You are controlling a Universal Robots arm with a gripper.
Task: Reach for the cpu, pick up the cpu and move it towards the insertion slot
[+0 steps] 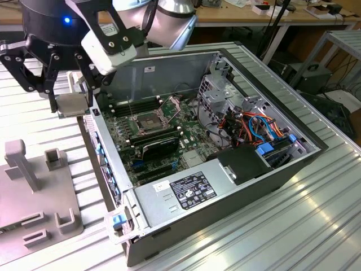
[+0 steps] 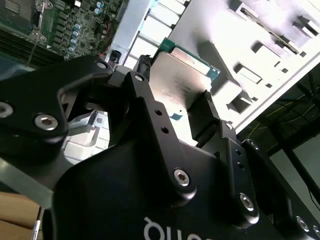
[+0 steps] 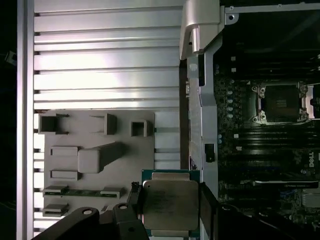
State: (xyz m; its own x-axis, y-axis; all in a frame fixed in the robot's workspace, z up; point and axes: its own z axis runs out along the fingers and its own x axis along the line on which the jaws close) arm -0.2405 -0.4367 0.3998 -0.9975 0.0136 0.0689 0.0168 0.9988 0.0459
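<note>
Gripper: black metal linkage gripper (image 2: 172,112) with silver bolts, fingers closed against two opposite edges of the chip.
Held item: flat square silvery-tan cpu (image 2: 181,80) with a green edge, clamped between the fingers.
Behind: pale grey moulded holder tray (image 2: 260,35) with raised blocks and slots.
Corner: green motherboard (image 2: 65,22) with small capacitors.

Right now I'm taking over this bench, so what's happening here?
The arm's end effector is shut on the cpu, holding it above the ribbed table, just outside the open computer case on the exterior view's left. The insertion slot on the motherboard sits open with nothing in it. A grey fixture tray lies beside the case.
</note>
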